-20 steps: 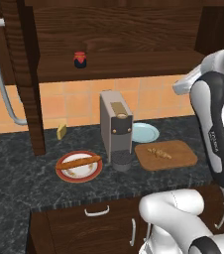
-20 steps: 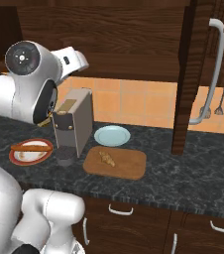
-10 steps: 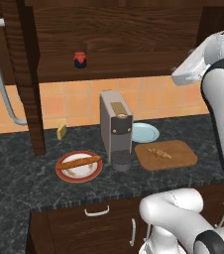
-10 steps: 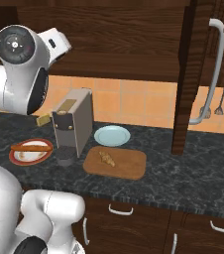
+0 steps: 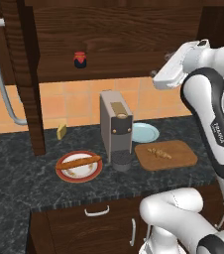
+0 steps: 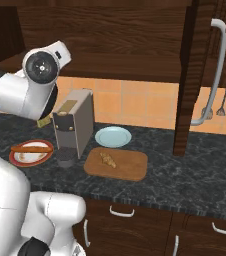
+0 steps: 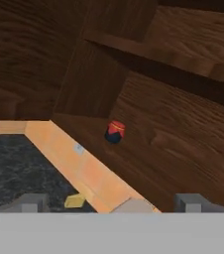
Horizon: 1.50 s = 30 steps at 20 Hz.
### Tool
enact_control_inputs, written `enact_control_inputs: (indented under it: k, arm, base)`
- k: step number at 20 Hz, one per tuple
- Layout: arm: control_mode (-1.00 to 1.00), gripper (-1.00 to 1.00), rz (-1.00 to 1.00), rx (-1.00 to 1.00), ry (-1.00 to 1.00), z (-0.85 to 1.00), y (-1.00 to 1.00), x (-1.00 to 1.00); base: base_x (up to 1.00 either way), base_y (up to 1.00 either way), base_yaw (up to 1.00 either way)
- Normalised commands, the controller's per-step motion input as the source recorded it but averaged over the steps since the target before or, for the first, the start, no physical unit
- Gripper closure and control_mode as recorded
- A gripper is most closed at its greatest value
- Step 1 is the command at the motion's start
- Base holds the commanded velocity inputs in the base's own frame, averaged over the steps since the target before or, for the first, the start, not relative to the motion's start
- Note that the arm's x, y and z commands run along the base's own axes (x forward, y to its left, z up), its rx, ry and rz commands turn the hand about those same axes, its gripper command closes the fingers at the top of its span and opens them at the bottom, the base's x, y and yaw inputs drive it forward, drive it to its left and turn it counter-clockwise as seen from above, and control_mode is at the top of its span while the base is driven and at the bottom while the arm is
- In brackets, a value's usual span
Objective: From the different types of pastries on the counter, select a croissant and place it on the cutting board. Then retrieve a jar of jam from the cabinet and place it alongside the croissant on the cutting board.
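Dark wood of the cabinet (image 5: pixel 119 34) stands open above the counter (image 5: pixel 15 168). In the hand view the gripper (image 7: pixel 111 202) shows two finger tips set wide apart with nothing between them, so it is open and empty, raised at the right side of the shelf. From it, the jar of jam (image 5: pixel 80 59) lies to the left and farther in, upright on the shelf and well apart; in the hand view the jar sits almost straight ahead, between the tips. I judge the next move is a reach leftward along the shelf. Below, the croissant (image 5: pixel 159 153) already rests on the cutting board (image 5: pixel 183 158), right of the coffee machine (image 5: pixel 116 129).
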Motion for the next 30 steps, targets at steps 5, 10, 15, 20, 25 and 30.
enact_control_inputs:
  k: [5,10,15,20,25,30]
  arm:
    - [-1.0,-1.0,0.07,0.08,0.14,-0.02,0.19,0.61]
    - [-1.0,-1.0,0.05,0.19,0.03,-0.03,0.09,0.55]
    - [-1.0,-1.0,0.0,0.01,0.08,0.0,0.53,0.66]
    - [-1.0,-1.0,0.0,0.03,0.09,0.0,0.27,0.54]
    - [-1.0,-1.0,0.0,0.02,0.12,-0.01,0.33,0.51]
    - [-1.0,-1.0,0.0,0.0,0.06,-0.02,0.27,0.25]
  base:
    - [0.0,0.0,0.0]
    - [0.0,0.0,0.0]
    - [0.0,0.0,0.0]
    - [0.0,0.0,0.0]
    - [0.0,0.0,0.0]
    - [0.0,0.0,0.0]
